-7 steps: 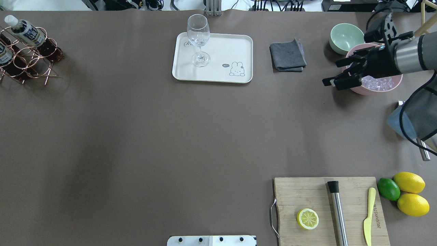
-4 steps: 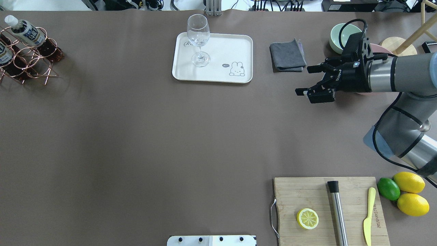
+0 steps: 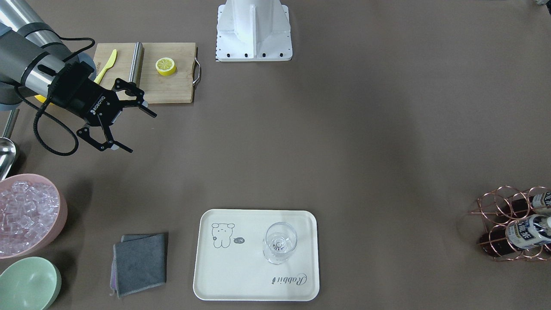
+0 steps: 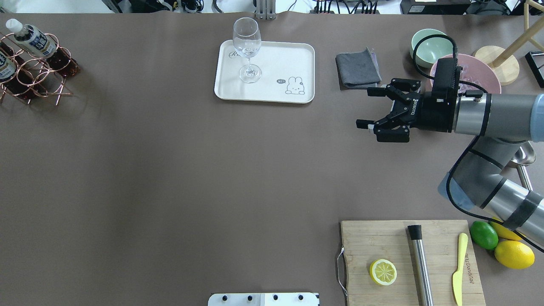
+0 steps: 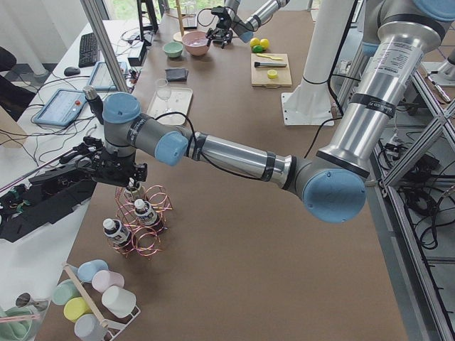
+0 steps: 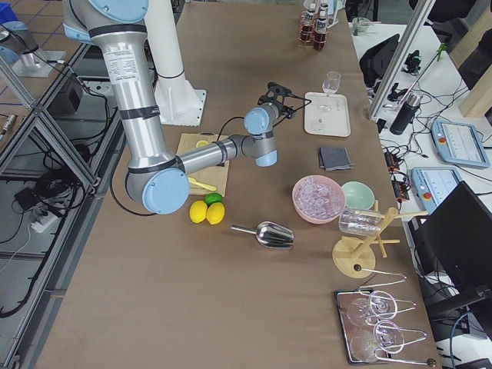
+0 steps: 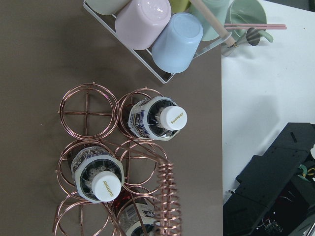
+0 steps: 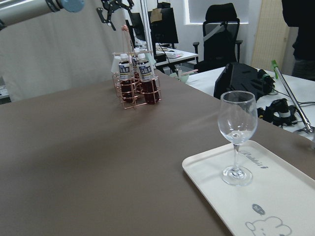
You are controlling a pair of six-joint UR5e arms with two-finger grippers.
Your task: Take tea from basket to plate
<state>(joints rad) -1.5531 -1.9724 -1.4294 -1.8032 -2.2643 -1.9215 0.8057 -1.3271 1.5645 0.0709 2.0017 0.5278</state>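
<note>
Counter (image 4: 170,170): smooth matt brown covering. Basket (image 7: 166,196): glossy copper-toned wire. Tea (image 7: 157,118): clear plastic, white plastic cap, printed label. Plate (image 4: 280,59): smooth cream, satin finish. Stemmed glass (image 4: 246,40): clear, glossy. Folded cloth (image 4: 358,69): grey, matt. Cutting board (image 4: 382,242): pale wood, visible grain. Right end effector (image 4: 364,107): matt black.

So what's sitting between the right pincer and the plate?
Overhead view: only bare tabletop between the right pincer and the plate; the grey cloth lies just off that line.
</note>
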